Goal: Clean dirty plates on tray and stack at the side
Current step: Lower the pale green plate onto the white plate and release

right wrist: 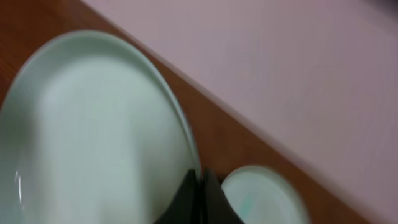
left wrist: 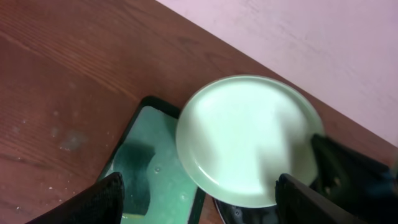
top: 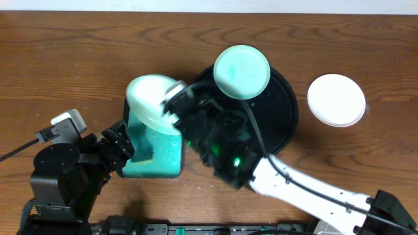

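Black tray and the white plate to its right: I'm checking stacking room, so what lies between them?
Only a narrow strip of bare wooden table separates the tray from the white plate, per the overhead view.

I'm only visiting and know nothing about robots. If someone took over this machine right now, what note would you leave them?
Right gripper: shut on the rim of a pale plate, held over the teal rectangular tray.
Left gripper: open, empty, at that tray's left edge near the dark sponge lying in it.
Black tray: one teal-smeared plate on it.
Done: one white plate sits alone on the table right of the black tray.
Left: finish the held plate, clean the smeared one, stack both on the white plate.
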{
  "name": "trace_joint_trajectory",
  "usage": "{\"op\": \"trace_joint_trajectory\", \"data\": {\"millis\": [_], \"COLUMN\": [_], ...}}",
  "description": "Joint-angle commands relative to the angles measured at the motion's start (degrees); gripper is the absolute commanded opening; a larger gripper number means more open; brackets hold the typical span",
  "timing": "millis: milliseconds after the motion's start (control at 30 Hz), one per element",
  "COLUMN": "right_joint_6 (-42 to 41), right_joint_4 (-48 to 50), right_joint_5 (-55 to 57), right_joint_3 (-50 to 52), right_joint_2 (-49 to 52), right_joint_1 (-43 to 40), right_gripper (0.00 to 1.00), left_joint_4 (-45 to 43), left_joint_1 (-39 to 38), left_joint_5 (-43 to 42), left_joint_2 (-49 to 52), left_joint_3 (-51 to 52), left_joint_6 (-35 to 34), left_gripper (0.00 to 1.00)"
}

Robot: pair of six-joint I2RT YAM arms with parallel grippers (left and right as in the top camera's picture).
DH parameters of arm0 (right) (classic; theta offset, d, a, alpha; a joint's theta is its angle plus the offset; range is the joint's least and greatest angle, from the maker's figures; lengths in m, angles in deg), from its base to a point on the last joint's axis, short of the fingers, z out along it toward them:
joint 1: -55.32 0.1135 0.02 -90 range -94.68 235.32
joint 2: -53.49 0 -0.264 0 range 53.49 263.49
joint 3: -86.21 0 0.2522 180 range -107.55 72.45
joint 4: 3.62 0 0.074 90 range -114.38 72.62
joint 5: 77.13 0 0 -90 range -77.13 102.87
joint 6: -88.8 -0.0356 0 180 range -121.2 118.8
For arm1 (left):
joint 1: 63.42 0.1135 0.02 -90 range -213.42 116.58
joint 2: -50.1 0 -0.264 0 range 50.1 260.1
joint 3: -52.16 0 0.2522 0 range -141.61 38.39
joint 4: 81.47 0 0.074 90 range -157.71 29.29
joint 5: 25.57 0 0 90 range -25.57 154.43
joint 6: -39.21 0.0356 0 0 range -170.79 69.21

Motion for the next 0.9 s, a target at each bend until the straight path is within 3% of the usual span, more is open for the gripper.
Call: {"op": "trace_joint_trajectory", "data": {"millis": [0,67,167,433,600,733,867], "right_joint_6": [-24.26,-24.26,-27.93,-34.07,-34.07,-33.79,-28.22], "right_joint_4": [-1.22,-0.17,-4.57,-29.29,-33.79,-34.86,-30.18], "right_joint_5": [-31.23,-48.61,-55.82,-32.76,-27.85,-29.42,-38.03], "right_joint_3": [-0.24,-0.26,-0.28,-0.26,-0.24,-0.24,-0.24], "right_joint_2": [-0.72,-1.33,-4.13,-6.91,-1.75,5.6,11.21], "right_joint_1": [-8.98,-15.96,-28.39,-63.73,-80.21,-85.88,-84.5], "right_gripper": [0.01,0.01,0.01,0.01,0.01,0.01,0.01], "left_joint_4": [-0.17,-0.15,-0.15,-0.2,-0.42,-0.87,-1.46], "left_joint_1": [0.26,0.26,0.26,0.26,0.26,0.26,0.26], "left_joint_5": [0.35,0.35,0.35,0.35,0.35,0.35,0.35], "left_joint_2": [0.22,0.22,0.22,0.22,0.22,0.22,0.22], "left_joint_3": [-0.66,-0.66,-0.66,-0.66,-0.66,-0.66,-0.66], "left_joint_6": [0.37,0.37,0.37,0.37,0.35,0.37,0.37], "left_gripper": [0.78,0.78,0.78,0.78,0.78,0.78,0.78]}}
